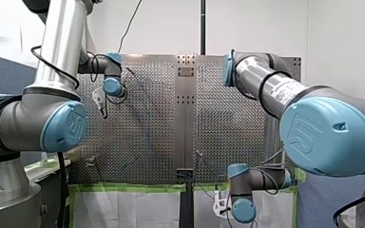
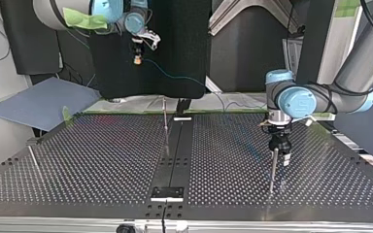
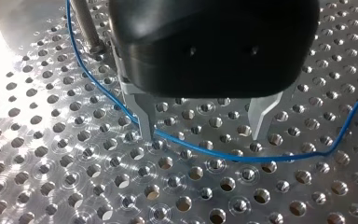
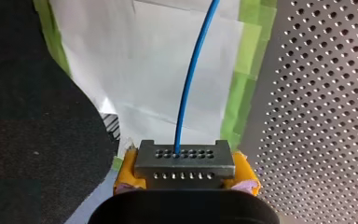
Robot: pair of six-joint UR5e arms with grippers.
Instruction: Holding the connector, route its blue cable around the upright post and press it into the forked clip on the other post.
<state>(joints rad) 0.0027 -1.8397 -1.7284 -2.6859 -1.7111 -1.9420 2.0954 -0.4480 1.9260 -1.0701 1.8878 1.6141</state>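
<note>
far-left post [image 2: 33,158]: a thin, leaning metal rod near the top view's left table edge; too small for me to tell whether its tip is forked.
right gripper [image 2: 137,57]: mine, raised well above the table at its far side in the top view, clamped on the connector.
connector [image 4: 184,163]: a grey metal block with two rows of small holes, squeezed between my yellow pads [image 4: 127,173], which look soft and slightly squashed.
blue cable [image 4: 193,79]: thin, round and smooth; it leaves a hole in the connector's upper row and sags away to the table.
middle post [image 2: 165,124]: a slim upright rod by the dark centre strip; I cannot tell whether the cable touches it.
left gripper [image 3: 200,133]: mine, jaws spread wide and low over the plate, with the cable lying on the table just under the tips.
metal fingers [image 3: 142,114]: flat tapered blades, bare and slick.
near post [image 3: 86,25]: a smooth steel rod beside my left gripper; the cable bends past its foot.
table [image 3: 51,163]: shiny perforated metal with countersunk holes.
step in hand: I judge my left gripper is about to pinch the cable. I should centre the wire between both blades before closing, since a thin wire could roll off bare steel. I should grip gently and hold the connector steady with some slack (a taut line would drag against the post).
</note>
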